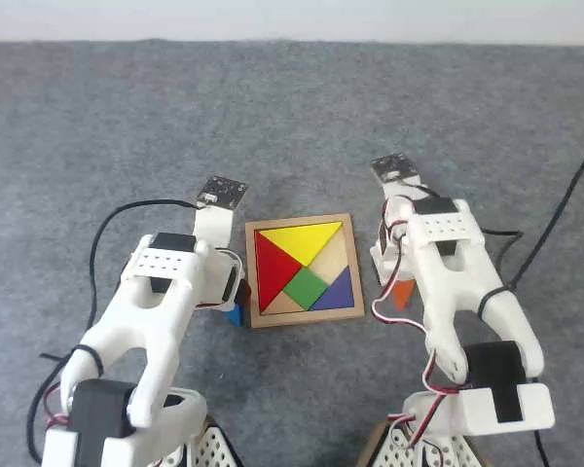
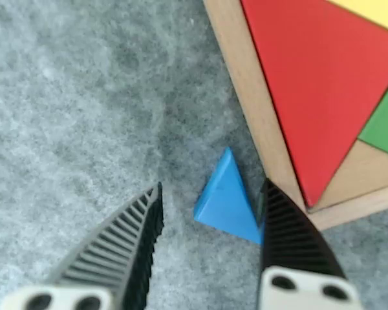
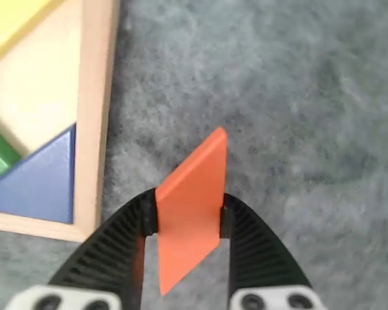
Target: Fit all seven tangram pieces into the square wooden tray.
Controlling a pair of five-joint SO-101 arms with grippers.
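Pinching the orange parallelogram point(image 3: 195, 171) in the right gripper point(image 3: 189, 210), long axis pointing away from the wrist, just off the wooden tray's point(image 1: 303, 315) right edge. Left gripper point(image 2: 211, 187) spread astride the blue triangle point(image 2: 226, 201), just beside the tray's near left corner.

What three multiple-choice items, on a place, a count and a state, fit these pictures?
1. Where does the blue triangle lie? A) in the tray B) on the grey carpet beside the tray C) on the tray's rim
2. How many coloured pieces lie in the tray? A) two B) seven C) four
3. What is the right gripper doing? A) clamping the orange piece B) standing open, empty C) clamping the tray's rim

1 B: it lies outside the rim, between the left gripper's open fingers.
2 C: yellow, red, green and violet.
3 A: both fingers press its sides.
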